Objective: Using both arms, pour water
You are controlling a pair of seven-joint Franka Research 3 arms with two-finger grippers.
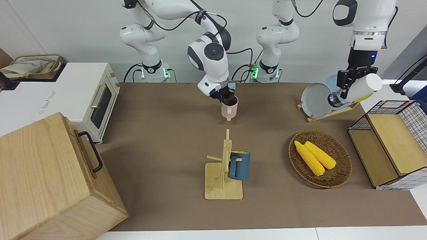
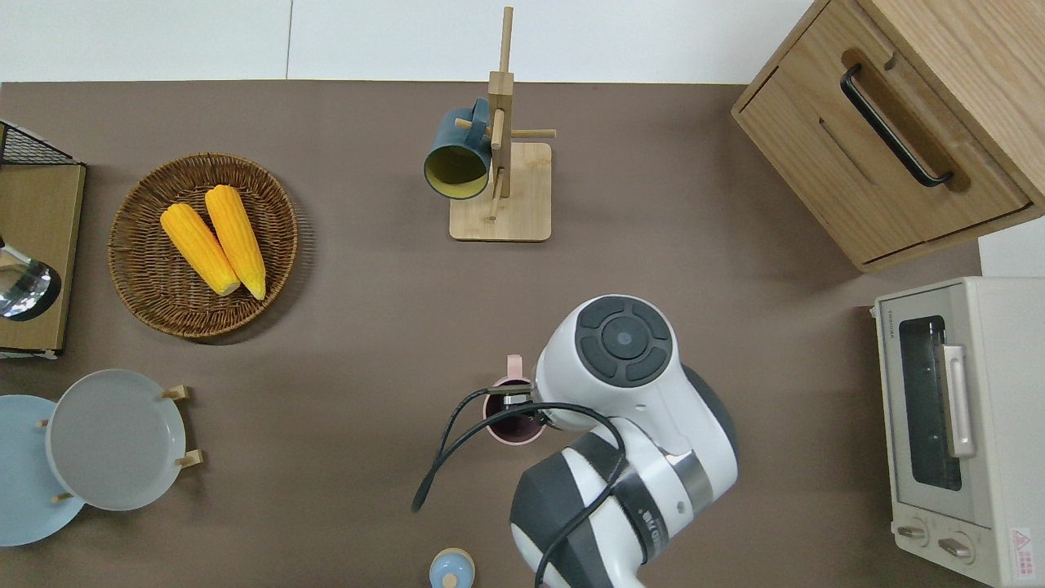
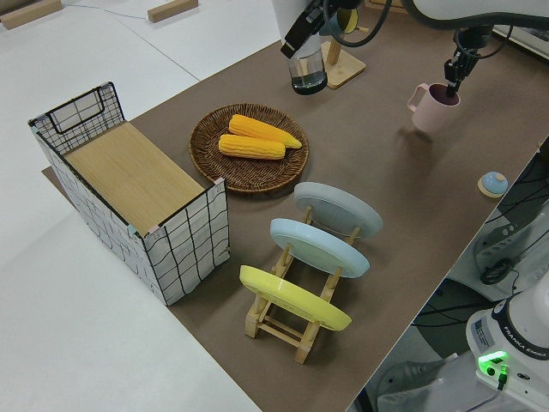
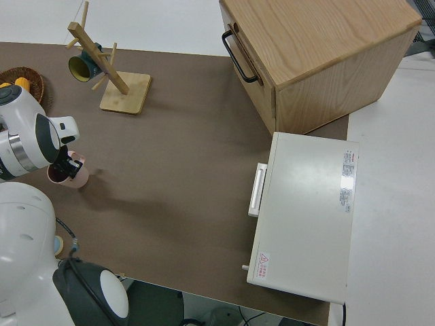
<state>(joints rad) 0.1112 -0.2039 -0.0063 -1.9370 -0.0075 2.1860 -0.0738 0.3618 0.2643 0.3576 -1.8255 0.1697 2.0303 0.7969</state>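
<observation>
A pink mug is held just above the brown table near the robots, about midway along it. My right gripper reaches down onto the mug's rim and is shut on it, one finger inside the mug and one outside. In the overhead view the right arm hides part of the mug. My left gripper is up in the air at the left arm's end of the table. It is shut on a white bottle with a shiny end. The bottle is tilted and hangs over the table near the wicker basket.
A wooden mug tree with a blue mug stands farther from the robots than the pink mug. Beside it is a wicker basket with two corn cobs. A plate rack, wire basket, toaster oven, wooden box and small blue lid are also here.
</observation>
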